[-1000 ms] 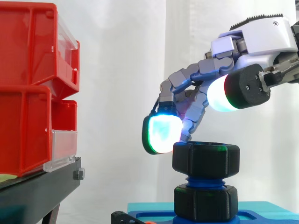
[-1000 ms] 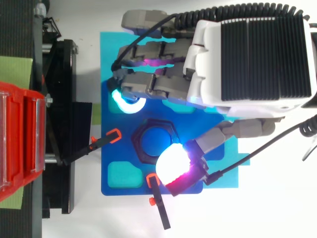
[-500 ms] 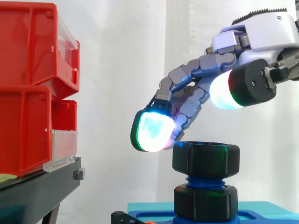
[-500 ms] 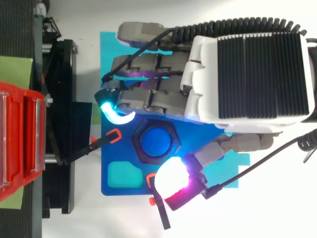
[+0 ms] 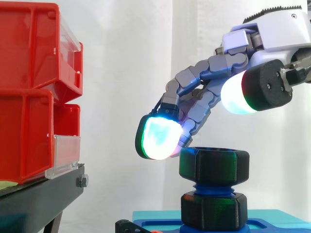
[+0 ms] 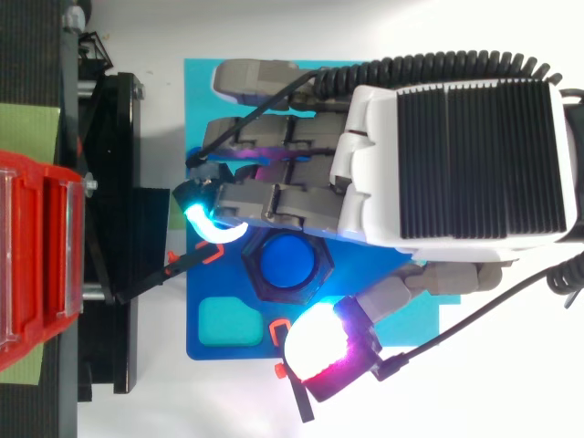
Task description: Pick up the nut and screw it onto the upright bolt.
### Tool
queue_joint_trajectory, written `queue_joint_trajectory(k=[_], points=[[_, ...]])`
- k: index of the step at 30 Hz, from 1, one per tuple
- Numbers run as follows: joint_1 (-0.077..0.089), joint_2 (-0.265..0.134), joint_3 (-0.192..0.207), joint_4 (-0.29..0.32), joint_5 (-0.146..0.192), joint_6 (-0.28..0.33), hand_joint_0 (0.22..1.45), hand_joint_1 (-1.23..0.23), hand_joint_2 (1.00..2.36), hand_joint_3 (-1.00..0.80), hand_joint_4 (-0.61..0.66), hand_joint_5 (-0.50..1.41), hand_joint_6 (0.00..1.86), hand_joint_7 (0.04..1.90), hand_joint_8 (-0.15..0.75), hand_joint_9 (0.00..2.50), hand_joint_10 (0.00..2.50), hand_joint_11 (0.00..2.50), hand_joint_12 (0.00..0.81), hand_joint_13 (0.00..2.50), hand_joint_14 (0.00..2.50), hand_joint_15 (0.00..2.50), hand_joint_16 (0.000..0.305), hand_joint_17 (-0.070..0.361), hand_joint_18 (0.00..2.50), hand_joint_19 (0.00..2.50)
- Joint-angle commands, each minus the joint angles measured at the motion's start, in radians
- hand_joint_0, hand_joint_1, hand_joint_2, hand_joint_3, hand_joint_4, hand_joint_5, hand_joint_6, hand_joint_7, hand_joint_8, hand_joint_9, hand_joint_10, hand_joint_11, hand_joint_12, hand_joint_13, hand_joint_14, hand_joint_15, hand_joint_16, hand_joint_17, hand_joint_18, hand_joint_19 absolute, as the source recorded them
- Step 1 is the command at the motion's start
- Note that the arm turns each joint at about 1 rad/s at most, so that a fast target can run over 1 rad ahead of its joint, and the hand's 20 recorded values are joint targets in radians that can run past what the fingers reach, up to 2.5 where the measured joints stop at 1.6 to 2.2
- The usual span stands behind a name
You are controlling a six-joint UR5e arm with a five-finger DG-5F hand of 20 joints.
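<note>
Red bins (image 5: 29, 92) logged at left, well apart from the work. Saw hand (image 5: 272, 39) high and to the right, fingers loosely bent and spread, holding nothing. Noted blue plate (image 6: 233, 351) underneath. Found black nut (image 5: 214, 166) sitting atop the blue bolt (image 6: 286, 262), axis upright, just below the glowing fingertips (image 5: 158, 138); could not tell contact. Judged next move as straight down, then closing round the flats. Spotted second nut (image 5: 214, 211) lower on the same thread.

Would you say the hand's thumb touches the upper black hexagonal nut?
Apart: side view shows the thumb pad high above the upper black nut, curtain between.
</note>
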Motion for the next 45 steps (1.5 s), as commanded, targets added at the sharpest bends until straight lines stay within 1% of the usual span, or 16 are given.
queue_joint_trajectory(k=[1, 45], points=[[0.0, 0.001, 0.0, 0.0, 0.0, 0.001, 0.49, -0.32, 1.0, -0.5, 0.21, -0.16, 0.5, 0.72, 0.248, 0.52, 0.0, 0.0, 0.298, 0.31, 0.0, 0.0, 0.033, 0.074, 0.0, 0.0], [0.002, 0.001, 0.0, -0.012, -0.003, 0.001, 0.51, -0.34, 1.0, -0.5, 0.24, -0.14, 0.5, 0.76, 0.257, 0.55, 0.0, 0.0, 0.283, 0.34, 0.0, 0.0, 0.029, 0.065, 0.0, 0.0]])
